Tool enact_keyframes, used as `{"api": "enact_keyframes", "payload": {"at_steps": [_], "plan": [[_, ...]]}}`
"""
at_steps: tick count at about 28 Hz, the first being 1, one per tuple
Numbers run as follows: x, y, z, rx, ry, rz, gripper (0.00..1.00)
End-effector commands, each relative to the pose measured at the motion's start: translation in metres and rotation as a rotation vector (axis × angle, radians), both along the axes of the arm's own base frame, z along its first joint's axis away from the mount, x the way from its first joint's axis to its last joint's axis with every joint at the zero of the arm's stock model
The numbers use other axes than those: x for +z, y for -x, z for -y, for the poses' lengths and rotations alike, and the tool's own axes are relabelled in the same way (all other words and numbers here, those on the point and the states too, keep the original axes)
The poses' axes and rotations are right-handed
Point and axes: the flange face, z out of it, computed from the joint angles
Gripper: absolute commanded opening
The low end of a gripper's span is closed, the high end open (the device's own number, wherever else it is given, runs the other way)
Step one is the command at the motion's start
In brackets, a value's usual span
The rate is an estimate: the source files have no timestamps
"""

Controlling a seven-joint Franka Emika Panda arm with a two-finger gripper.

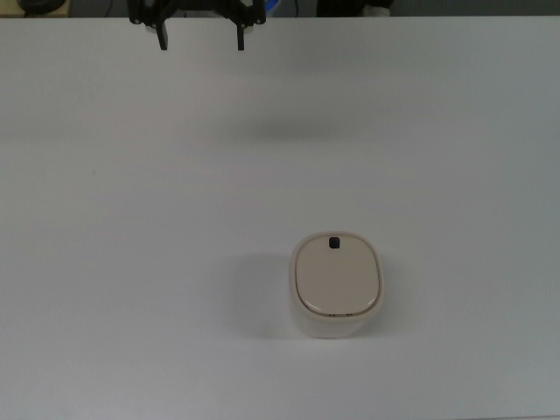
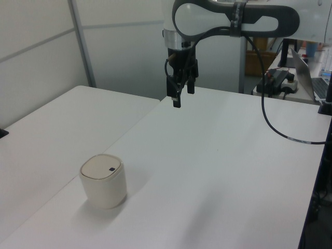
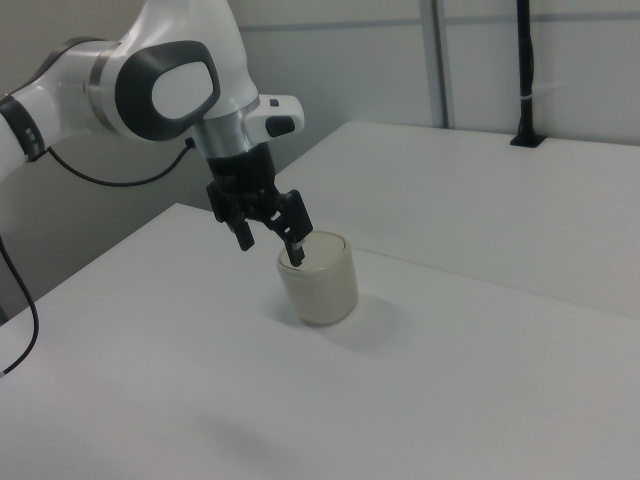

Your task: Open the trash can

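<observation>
At the top view's upper left, the claw (image 1: 200, 37) hangs released above the counter (image 1: 105, 219), well apart from the closed trash can (image 1: 337, 284).

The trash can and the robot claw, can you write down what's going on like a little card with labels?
trash can: small, cream-white, standing upright on the white table
lid: beige, shut flat
button: tiny and black, at the lid's edge nearest the claw in the top view
claw: open, empty, up in the air
claw and can: far apart in the top view, not touching
job done: not yet
</observation>
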Motion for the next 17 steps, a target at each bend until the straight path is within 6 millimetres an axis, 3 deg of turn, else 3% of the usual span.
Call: {"api": "enact_keyframes", "payload": {"at_steps": [1,3,7,17], "plan": [[0.0042,0.0120,0.0064,0.027,-0.004,-0.037,0.97],[0.0023,0.0104,0.0051,0.035,-0.001,-0.036,0.75],[0.0002,0.0068,0.0050,0.035,-0.003,-0.025,0.03],[0.0005,0.0064,0.0050,0.037,-0.002,-0.022,0.00]]}}
